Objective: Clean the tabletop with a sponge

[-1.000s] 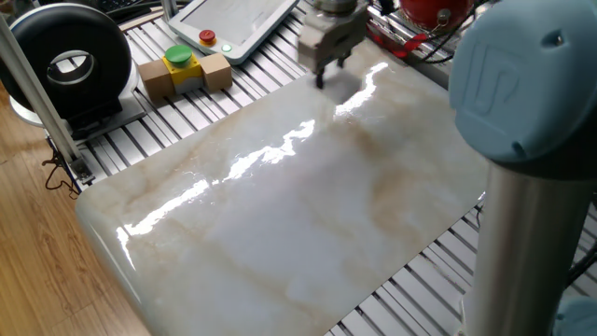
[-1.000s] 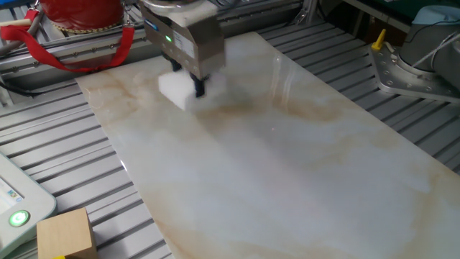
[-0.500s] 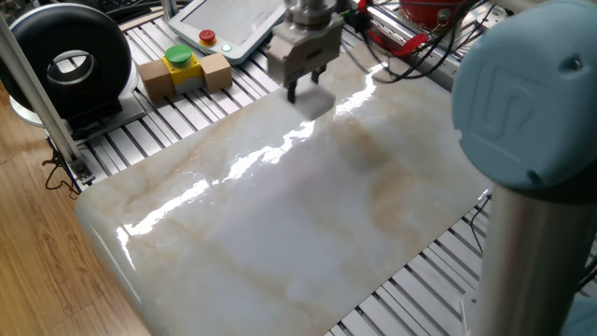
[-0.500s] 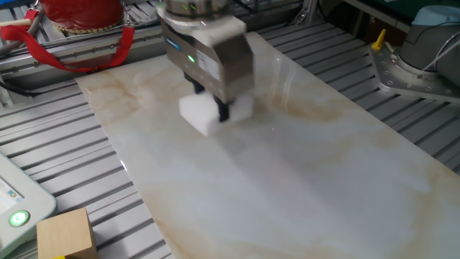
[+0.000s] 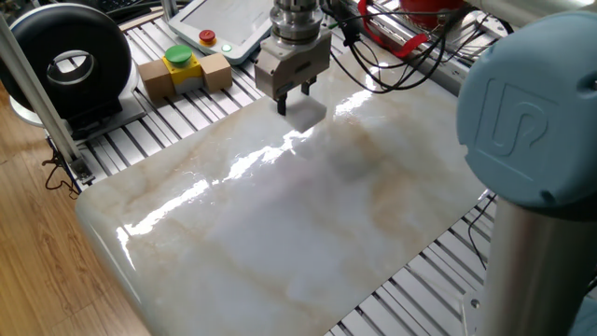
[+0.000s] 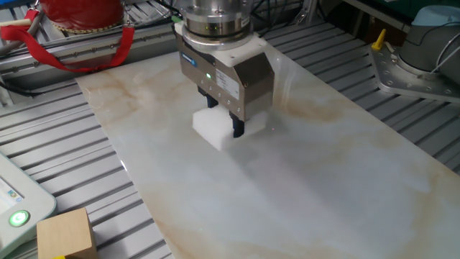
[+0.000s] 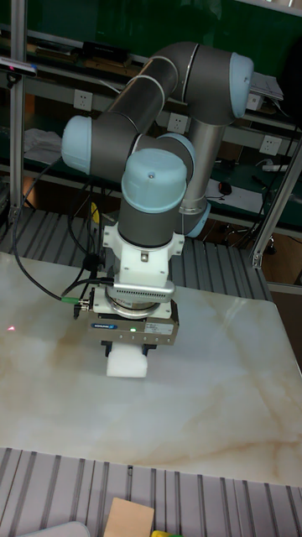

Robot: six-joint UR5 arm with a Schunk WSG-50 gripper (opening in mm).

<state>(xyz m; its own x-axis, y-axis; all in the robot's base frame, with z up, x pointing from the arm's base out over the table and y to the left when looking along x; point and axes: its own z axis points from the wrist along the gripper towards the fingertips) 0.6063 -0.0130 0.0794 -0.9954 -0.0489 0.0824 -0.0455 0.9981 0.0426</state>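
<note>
Since a second ago my gripper [image 6: 228, 124] has carried the sponge [image 6: 215, 128] off the slab's far corner toward the middle; in the other fixed view it has slid right and toward the camera, and in one fixed view it has gone left along the back edge. Half a second ago it was partway along that same line.

Gripper pointing straight down, fingers clenched on the sponge, which is held in the air above the tabletop [image 6: 323, 187]. In the tall fixed view the white block [image 7: 127, 362] shows just under the gripper body [image 7: 134, 344], held above the marble.

Tan-brown veining lies to the side of the sponge, near it; I cannot pick out a separate stain.

Containers: the yellow box [image 5: 185, 73] stands between wooden blocks on the ribbed frame [image 5: 177, 117] off the slab, closed, green button on top. Contents not visible. It has not moved.
</note>
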